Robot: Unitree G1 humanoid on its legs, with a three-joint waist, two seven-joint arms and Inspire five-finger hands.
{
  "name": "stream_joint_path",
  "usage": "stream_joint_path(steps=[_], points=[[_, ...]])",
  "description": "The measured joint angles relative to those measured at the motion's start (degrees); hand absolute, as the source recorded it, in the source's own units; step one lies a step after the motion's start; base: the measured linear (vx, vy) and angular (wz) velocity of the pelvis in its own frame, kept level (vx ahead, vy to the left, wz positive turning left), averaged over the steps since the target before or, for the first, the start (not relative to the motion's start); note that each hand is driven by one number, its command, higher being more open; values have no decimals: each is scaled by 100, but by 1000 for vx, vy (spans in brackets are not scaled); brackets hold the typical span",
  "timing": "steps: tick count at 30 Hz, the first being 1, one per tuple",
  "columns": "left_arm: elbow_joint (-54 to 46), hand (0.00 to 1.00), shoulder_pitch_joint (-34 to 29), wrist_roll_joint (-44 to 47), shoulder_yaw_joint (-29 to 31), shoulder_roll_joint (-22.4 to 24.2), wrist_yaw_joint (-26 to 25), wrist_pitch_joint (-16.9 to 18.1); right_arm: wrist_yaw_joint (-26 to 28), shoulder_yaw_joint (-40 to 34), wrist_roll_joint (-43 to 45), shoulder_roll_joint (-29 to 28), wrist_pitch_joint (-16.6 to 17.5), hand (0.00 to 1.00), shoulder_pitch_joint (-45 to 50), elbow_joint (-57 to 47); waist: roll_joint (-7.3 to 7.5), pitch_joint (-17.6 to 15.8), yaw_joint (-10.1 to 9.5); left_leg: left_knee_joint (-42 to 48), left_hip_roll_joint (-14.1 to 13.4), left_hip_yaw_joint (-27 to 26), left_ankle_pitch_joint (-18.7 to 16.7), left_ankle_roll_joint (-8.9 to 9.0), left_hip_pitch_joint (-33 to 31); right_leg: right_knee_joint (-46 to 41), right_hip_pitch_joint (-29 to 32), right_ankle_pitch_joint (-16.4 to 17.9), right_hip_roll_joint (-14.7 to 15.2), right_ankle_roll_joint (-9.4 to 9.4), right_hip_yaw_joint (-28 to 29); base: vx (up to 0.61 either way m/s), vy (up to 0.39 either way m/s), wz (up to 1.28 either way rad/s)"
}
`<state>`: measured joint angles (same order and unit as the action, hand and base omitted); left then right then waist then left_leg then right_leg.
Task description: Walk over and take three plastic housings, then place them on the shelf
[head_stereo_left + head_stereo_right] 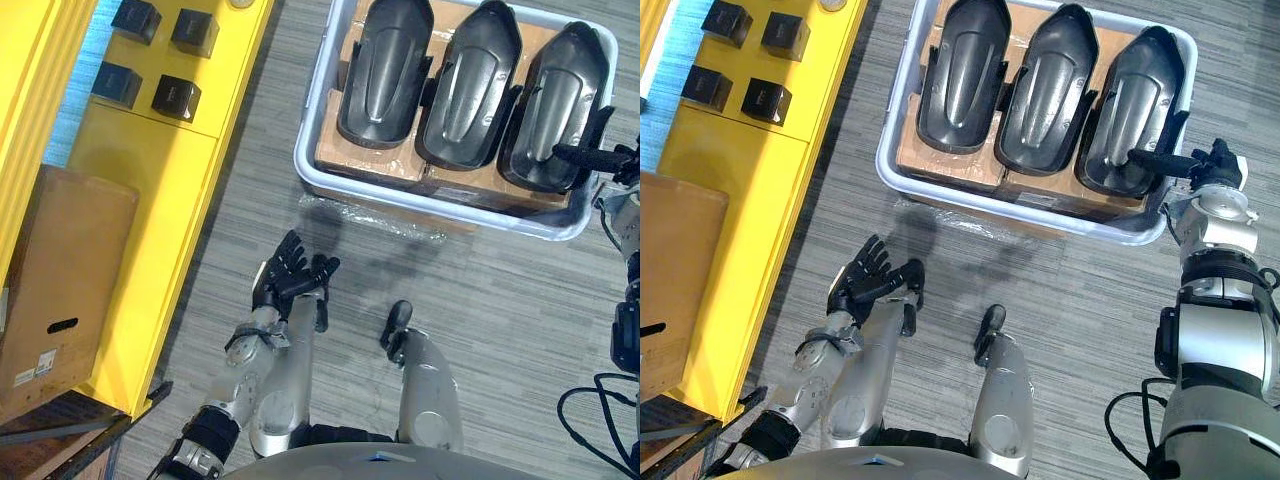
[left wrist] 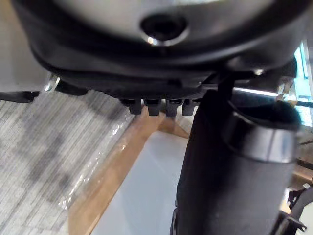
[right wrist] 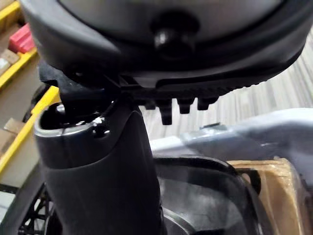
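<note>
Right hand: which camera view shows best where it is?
Right eye view: the right hand shows whole at the grey tub's corner. Left eye view cuts it off; right wrist view shows its thumb very close.

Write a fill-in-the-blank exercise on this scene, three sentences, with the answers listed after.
The pale bin holds ___ dark plastic housings.
Four small black boxes sit on the ___ shelf.
The left hand, fingers spread above the floor, holds ___.
Missing words: three; yellow; nothing.
</note>
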<state>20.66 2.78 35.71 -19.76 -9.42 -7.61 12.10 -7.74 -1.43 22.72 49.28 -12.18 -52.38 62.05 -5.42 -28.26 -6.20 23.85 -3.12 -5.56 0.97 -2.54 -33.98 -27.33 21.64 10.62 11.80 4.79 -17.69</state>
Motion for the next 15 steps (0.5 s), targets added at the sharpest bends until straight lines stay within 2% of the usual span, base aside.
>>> stream_joint_path(steps=[2,3,9,15], points=[[-35,100,23,-36,35,0,-206,32,18,82,-110,-1,-41,100,-8,-2,-1,0,-9,12,7,19,-6,10,-36,-105,48,64,30,-18,-32,-23,-48,11],[-103,100,40,-44,59,1,-358,62,8,97,-233,-1,-112,0,-8,-5,-1,1,-2,62,10,58,-39,62,-95,-204,87,129,52,-32,-90,-26,-42,15],[-108,100,240,-360,180,7,-814,67,-259,-89,-456,1,-217,0,24,2,0,1,18,114,6,69,-32,79,-154,-431,152,247,112,-79,-163,-26,-39,11],[-121,100,394,-473,271,5,-798,60,-331,-483,-677,0,-313,0,265,2,5,3,17,110,-48,23,-20,83,-149,-449,150,257,104,-97,-201,1,-11,0]])
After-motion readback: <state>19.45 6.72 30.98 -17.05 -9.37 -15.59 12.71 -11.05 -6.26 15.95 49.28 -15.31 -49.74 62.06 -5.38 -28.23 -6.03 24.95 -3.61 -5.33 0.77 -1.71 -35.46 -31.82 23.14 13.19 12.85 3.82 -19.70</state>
